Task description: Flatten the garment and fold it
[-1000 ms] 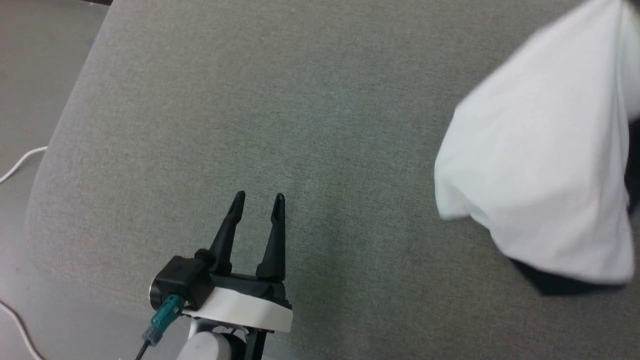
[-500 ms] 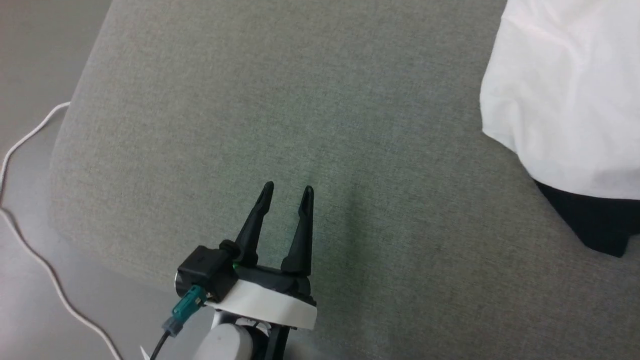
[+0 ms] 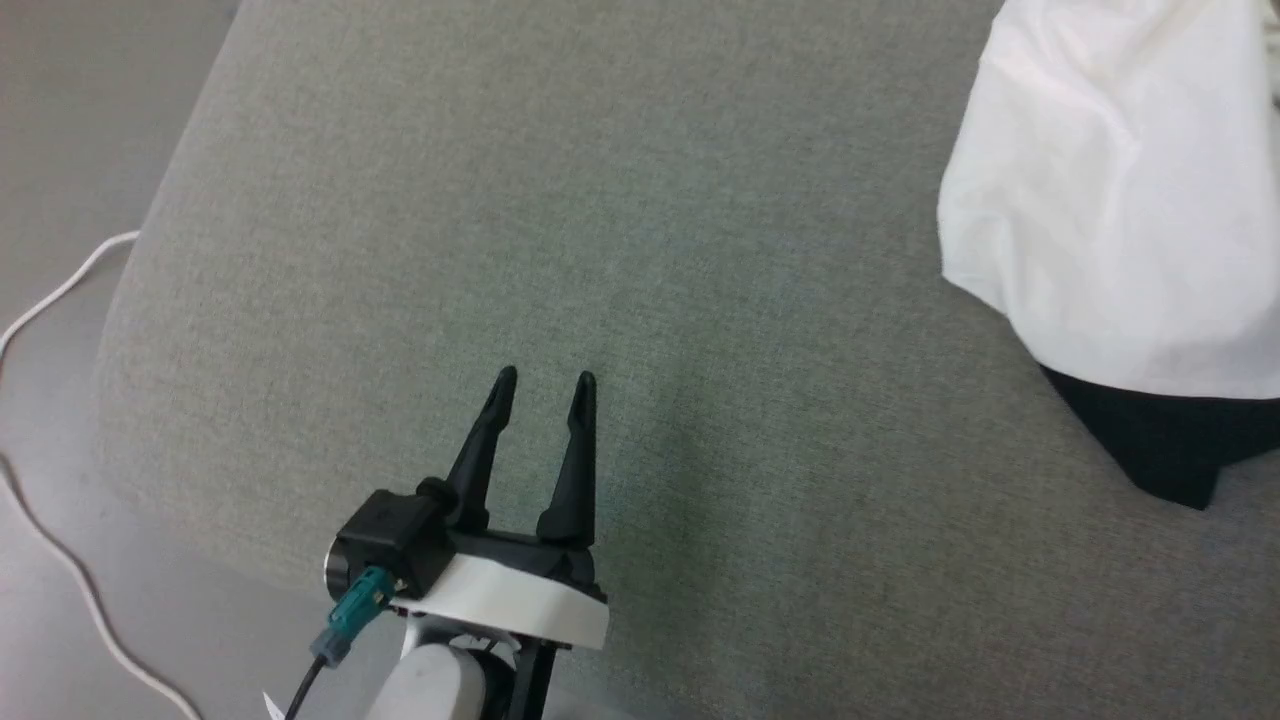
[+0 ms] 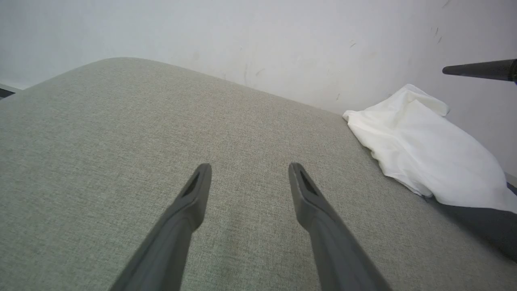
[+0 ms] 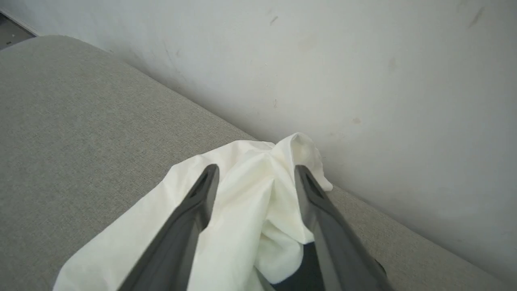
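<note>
Our left end effector [image 3: 546, 376] hovers with its two dark fingers spread wide, holding nothing, above the bare grey fabric-covered surface [image 3: 640, 250]. Our right end effector [image 5: 256, 168] is also spread wide, poised over the garment [image 5: 242, 218] with nothing pinched. We see the garment crumpled in a white heap, with black fabric showing beneath, toward the right of the surface near a pale wall [image 5: 363, 60].

1. A plain indoor workroom, more lab than home.
2. A grey-green, woven-fabric padded surface with rounded corners [image 3: 640, 250] stands against a bare, scuffed white wall [image 4: 242, 40].
3. A loose white cable [image 3: 85, 262] trails over the smooth grey floor [image 3: 60, 120].
</note>
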